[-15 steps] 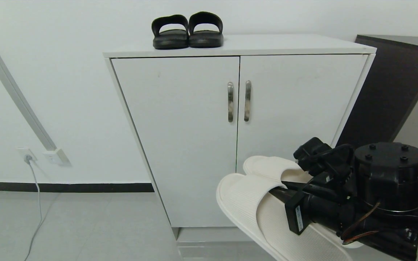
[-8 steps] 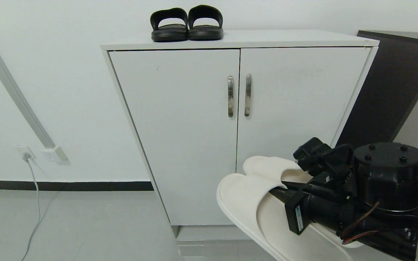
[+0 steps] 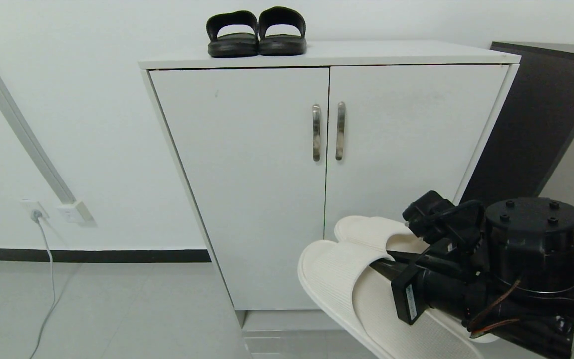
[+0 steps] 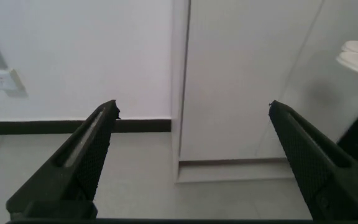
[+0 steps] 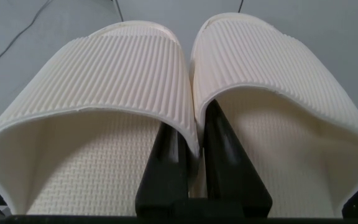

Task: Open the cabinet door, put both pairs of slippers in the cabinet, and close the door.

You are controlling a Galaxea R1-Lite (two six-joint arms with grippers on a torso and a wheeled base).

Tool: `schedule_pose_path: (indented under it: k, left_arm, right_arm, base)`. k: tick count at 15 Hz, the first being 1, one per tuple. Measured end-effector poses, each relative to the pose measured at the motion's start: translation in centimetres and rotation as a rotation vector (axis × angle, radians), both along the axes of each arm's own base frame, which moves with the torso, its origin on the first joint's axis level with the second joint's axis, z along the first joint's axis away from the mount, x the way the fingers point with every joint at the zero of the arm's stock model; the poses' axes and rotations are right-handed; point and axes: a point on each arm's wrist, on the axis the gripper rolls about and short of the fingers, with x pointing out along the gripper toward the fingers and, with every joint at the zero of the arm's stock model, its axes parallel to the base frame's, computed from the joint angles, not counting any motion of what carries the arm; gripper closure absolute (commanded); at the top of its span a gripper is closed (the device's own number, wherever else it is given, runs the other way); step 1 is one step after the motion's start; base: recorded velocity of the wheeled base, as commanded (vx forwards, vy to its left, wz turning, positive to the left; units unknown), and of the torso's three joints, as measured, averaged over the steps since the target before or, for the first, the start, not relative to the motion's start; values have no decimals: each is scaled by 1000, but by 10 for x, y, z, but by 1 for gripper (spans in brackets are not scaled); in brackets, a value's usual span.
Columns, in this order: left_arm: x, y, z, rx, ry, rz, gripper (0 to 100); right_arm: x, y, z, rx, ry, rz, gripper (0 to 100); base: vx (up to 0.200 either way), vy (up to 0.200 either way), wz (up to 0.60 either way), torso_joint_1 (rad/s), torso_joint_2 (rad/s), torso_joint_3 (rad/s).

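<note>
Lately my camera shifted and my left gripper rose — right gripper [image 5: 194, 146] pinches both white slippers [image 3: 339, 271], left gripper [image 4: 192, 107] spread, cabinet doors [image 3: 247, 189] unopened.

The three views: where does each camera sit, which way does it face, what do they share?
Head view: on the head, facing the closed cabinet; right gripper shows lower right.
Left wrist view: faces the cabinet's base; open left gripper shows.
Right wrist view: looks along the right gripper, shut on white slippers.
Shared: white slippers.
</note>
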Motion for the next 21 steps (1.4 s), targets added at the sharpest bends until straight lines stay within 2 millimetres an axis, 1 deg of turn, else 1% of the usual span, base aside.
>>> schedule_pose_path:
  k: [2,4,7,10,12,14,18,21]
  left_arm:
    - [14,-2,19,-10,38,-99,0]
    - [33,-5,37,-17,59,-208,0]
    - [67,-9,61,-26,92,-324,0]
    - [103,-20,85,-24,104,-451,0]
    - [125,-33,99,-20,101,-528,0]
    - [147,-49,109,-12,103,-561,0]
    - [184,-92,121,-3,68,-575,0]
    - [207,-126,132,-26,60,-636,0]
  right_arm:
    - [0,0,-1,-3,1,0,100]
    - [0,0,-1,-8,-1,2,100]
    - [-1,0,-2,-11,1,4,100]
    - [-1,0,-2,-12,0,3,100]
    - [0,0,-2,-12,1,4,100]
    - [0,1,-3,-15,3,4,100]
    - [1,1,-3,-13,0,-1,100]
    - [0,0,-2,-11,-2,-4,100]
  base:
    - [0,0,0,0,0,0]
    - [0,0,0,0,0,0]
    - [0,0,0,0,0,0]
    - [0,0,0,0,0,0]
    - [0,0,0,0,0,0]
    - [0,0,0,0,0,0]
    - [0,0,0,0,0,0]
    - [0,0,0,0,0,0]
